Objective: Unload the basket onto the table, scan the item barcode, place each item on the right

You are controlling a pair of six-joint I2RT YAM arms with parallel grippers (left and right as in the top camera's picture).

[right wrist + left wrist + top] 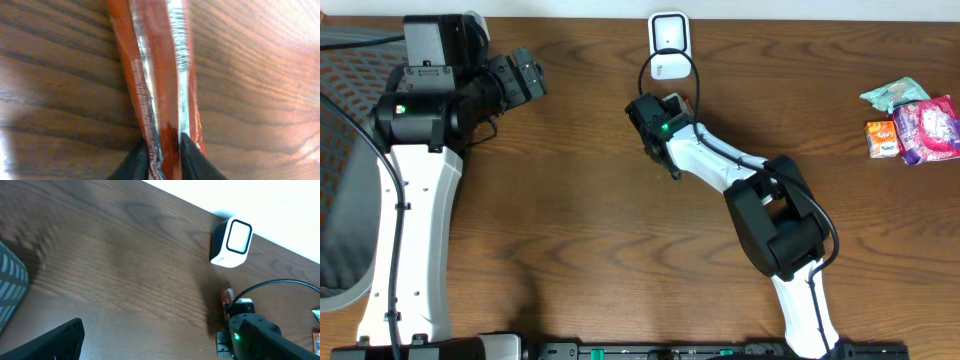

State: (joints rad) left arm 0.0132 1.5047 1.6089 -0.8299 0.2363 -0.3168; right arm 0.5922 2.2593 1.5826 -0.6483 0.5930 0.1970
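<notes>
The right gripper (165, 161) is clamped on a red-orange foil packet (160, 75), whose sealed seam is pinched at one end between the two black fingertips (192, 162). The rest of the packet is seen stretching away from the jaws over the wooden table (260, 75). Whether it is lifted clear or resting on the wood cannot be told from the wrist view. No barcode is made out on the face shown. Only a crimped silver seam and a line of small print, too fine to be read, are visible.

From overhead, the right gripper is found just in front of the white scanner (669, 45), which stands at the far edge of the table. The packet is mostly hidden by the gripper there. A sliver of orange is seen beside it, near the scanner's base but apart from it.

The left gripper (525, 78) is held wide open and empty, well apart to the left. A small pile of other snack packs (912, 122) is seen at the far right.

The task is judged to be about midway. The item is in hand and close to the scanner. What is left is for the barcode face to be found, turned toward the scanner window and read. No sign of a completed scan is shown.
</notes>
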